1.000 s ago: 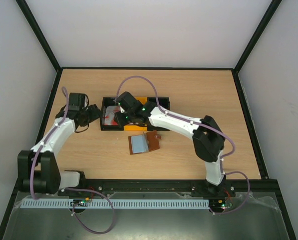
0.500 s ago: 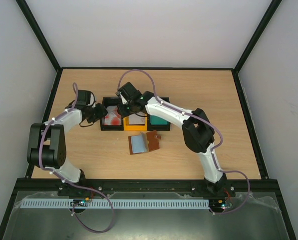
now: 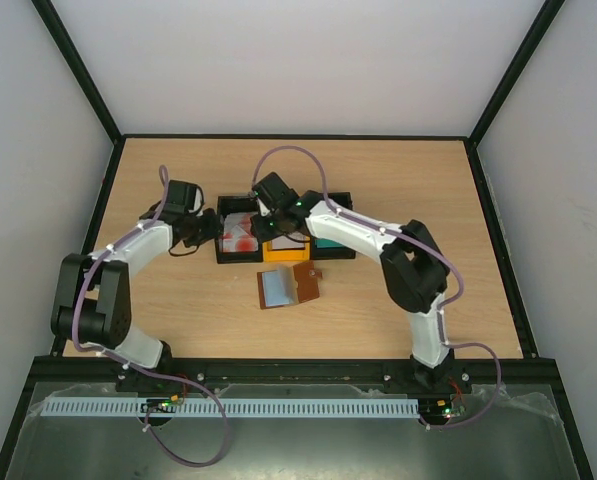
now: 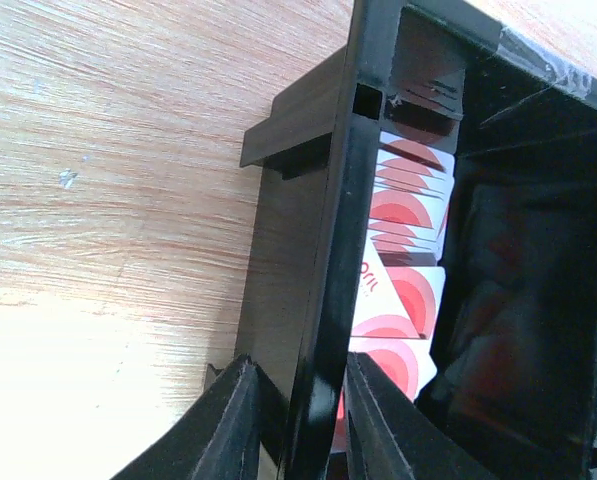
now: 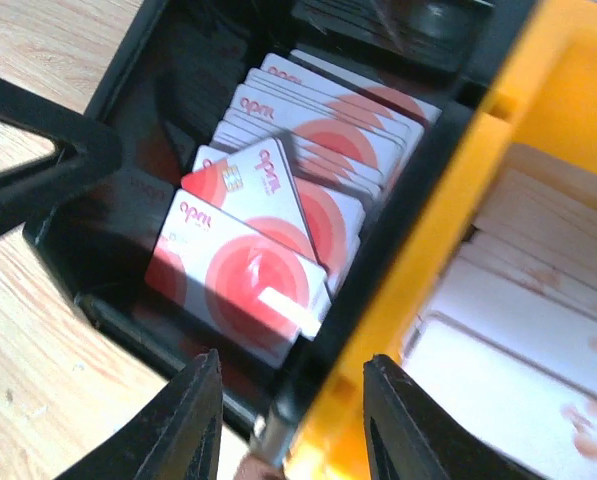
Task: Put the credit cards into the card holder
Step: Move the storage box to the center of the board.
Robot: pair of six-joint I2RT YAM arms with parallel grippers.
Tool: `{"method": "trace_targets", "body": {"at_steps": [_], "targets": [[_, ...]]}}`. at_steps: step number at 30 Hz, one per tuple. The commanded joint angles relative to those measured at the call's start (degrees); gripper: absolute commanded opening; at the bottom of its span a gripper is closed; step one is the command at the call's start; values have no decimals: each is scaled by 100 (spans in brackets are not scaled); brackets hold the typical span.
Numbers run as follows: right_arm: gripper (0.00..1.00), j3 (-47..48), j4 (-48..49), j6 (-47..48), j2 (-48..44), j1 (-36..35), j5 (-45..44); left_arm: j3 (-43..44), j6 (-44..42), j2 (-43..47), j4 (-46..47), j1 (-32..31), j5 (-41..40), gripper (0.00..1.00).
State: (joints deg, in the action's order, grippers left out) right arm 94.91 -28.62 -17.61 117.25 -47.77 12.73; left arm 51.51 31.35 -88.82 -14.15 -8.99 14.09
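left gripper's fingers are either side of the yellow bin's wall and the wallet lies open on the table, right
Wrong bin: the left wrist view shows the left gripper with its fingers either side of the wall of the black bin, the one holding red and white cards. The card holder does lie open on the table.

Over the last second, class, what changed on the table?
The left gripper swung right and closed around the black bin's left wall; the right gripper shifted right, and the bins slid slightly right. The card holder stayed put.
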Motion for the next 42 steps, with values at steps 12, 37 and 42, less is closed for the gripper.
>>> {"method": "trace_targets", "body": {"at_steps": [12,37,42], "targets": [[39,-3364,145,-1733,-3075,242,-1949,-51,304,627,-413,-379,-875,34],[32,-3654,825,-1338,-1700,1132,-1664,2060,-3267,-1002,-1774,-1125,-1451,42],[33,-3652,1034,-1255,-1621,1228,-1613,2257,-3601,-1343,-1721,-1227,-1406,42]]}}
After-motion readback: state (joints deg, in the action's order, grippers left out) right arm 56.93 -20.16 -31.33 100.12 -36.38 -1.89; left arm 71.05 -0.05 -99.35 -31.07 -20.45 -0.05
